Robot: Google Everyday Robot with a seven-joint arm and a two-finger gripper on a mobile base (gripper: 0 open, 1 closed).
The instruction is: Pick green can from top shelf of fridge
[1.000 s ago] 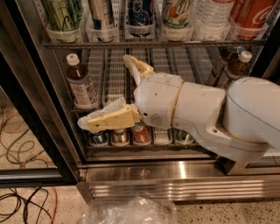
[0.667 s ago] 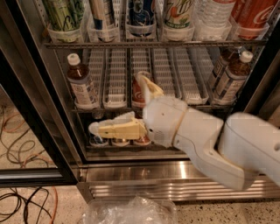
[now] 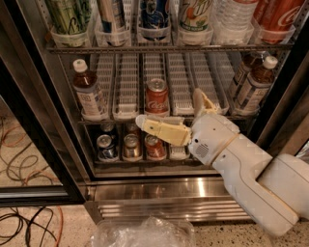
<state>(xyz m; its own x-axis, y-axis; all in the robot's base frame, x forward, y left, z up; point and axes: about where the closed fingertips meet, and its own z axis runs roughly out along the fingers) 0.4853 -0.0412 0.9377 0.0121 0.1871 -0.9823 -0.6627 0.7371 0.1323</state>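
1. Upper left of frame, the green can (image 3: pixel 67 14) stands upright on the top shelf (image 3: pixel 159 48), held at the front by its cup-like lane tray.
2. Centre frame, the gripper (image 3: pixel 169 107) hangs well below it inside the fridge (image 3: pixel 159 190), fingers spread wide and empty, likely readied for grasping.

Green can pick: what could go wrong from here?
1. The gripper sits at the middle shelf, well below and right of the green can; rising, it could clip the front rail of the top shelf.
2. Its open jaws are spread near the red cola can and might knock it.
3. The green can stands close beside a neighbouring can, leaving little room for jaws.
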